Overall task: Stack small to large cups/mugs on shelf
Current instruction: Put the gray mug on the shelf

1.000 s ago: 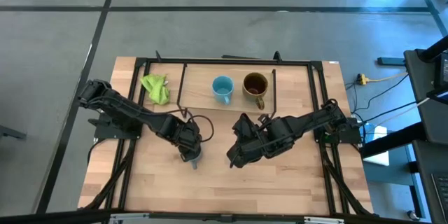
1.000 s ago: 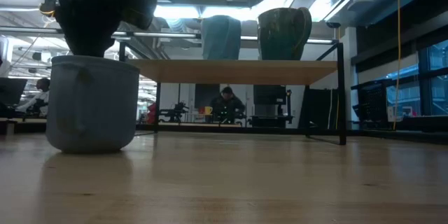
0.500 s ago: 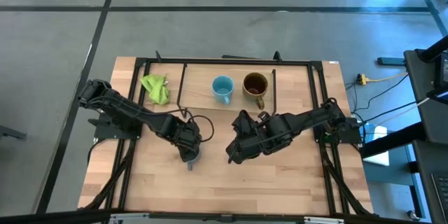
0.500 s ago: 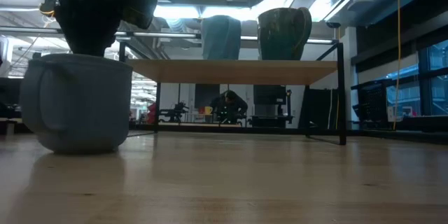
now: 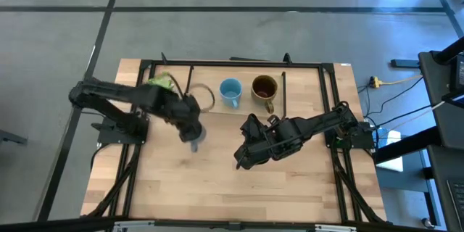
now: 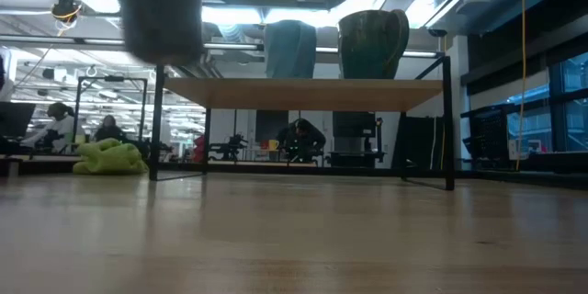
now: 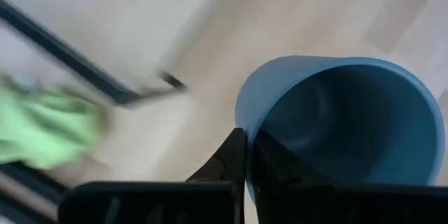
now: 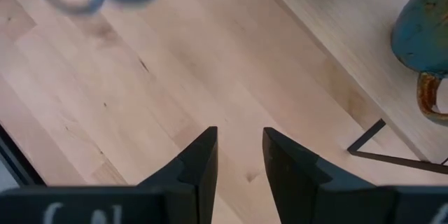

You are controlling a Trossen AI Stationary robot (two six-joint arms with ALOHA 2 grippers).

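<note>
left hand (image 5: pixel 193 135) grips grey-blue mug (image 7: pixel 343 129) by rim | shelf (image 5: pixel 210 103) lies toward frame top, just beyond | right hand (image 8: pixel 240 155) open, idle mid-desk

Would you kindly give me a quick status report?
Left gripper shut on grey-blue mug, airborne near shelf. Right gripper open, idle. Green cloth by shelf.

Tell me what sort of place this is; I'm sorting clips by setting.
Probably an open lab or workshop: bare ceiling ducts, people at desks behind the table, and cables on a grey floor.
</note>
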